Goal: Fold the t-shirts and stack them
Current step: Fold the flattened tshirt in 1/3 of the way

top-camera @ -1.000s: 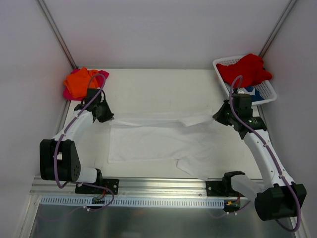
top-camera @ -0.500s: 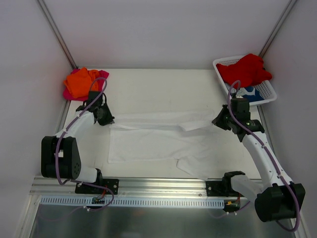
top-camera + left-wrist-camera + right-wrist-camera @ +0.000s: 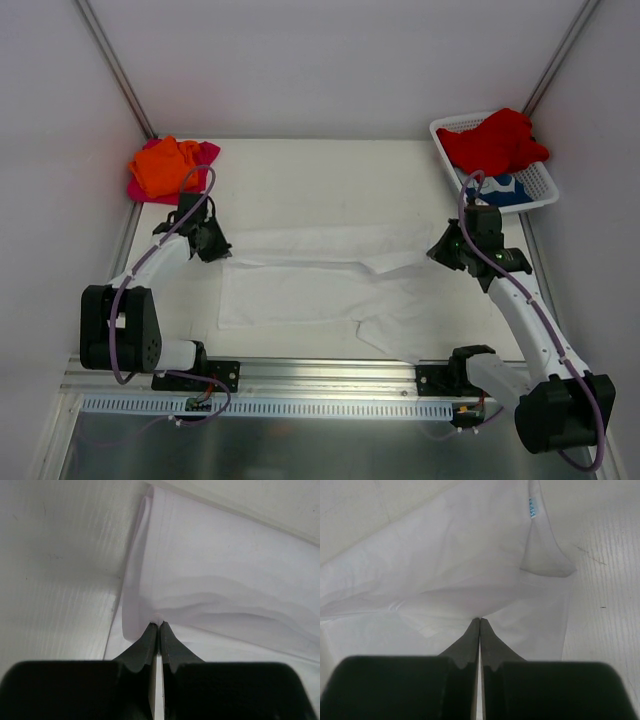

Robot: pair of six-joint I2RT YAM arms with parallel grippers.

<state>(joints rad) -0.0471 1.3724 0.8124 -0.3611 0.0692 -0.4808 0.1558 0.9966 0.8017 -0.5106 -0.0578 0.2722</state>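
Note:
A plain white t-shirt (image 3: 320, 285) lies spread across the table, its far edge lifted into a fold. My left gripper (image 3: 216, 248) is shut on the left end of that raised edge; in the left wrist view the cloth (image 3: 210, 580) is pinched at the fingertips of the left gripper (image 3: 159, 625). My right gripper (image 3: 440, 250) is shut on the right end; the right wrist view shows the white t-shirt (image 3: 445, 565) bunched at the tips of the right gripper (image 3: 480, 620), with a small blue label (image 3: 532, 508) near the collar.
An orange t-shirt (image 3: 163, 164) lies on a magenta-pink one (image 3: 205, 152) at the back left corner. A white mesh basket (image 3: 537, 181) at the back right holds a red t-shirt (image 3: 495, 140) and a blue-and-white one (image 3: 503, 186). A metal rail (image 3: 300, 375) borders the near edge.
Both grippers have carried the t-shirt's raised edge toward the front of the table, stretching the fold flatter and wider. Both stayed shut.

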